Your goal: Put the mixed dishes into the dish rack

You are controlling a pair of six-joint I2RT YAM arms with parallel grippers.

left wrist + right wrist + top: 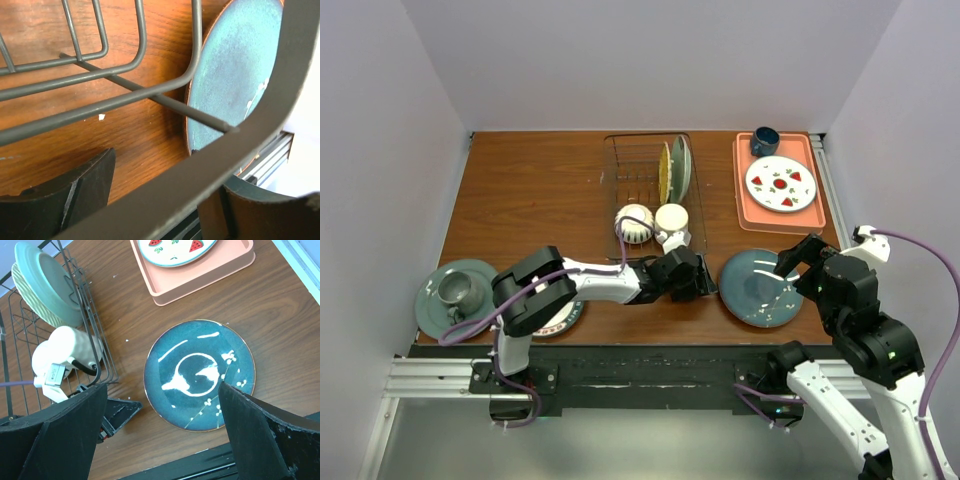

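The dark wire dish rack (642,165) stands at the middle back. It holds two upright plates (675,168), a striped bowl (634,223) and a cream mug (672,217) with a dark handle. My left gripper (697,277) is open at the rack's near right corner. In the left wrist view the rack's rim wire (165,192) crosses close over the gap between its fingers (60,197). A dark blue plate (200,375) with white markings lies flat on the table. My right gripper (161,388) hangs open above it, empty.
A pink tray (748,205) at the back right carries a strawberry plate (781,183) and a dark blue cup (764,140). At the near left a green plate (432,300) holds a grey cup (455,289). Another plate (563,320) lies partly under my left arm.
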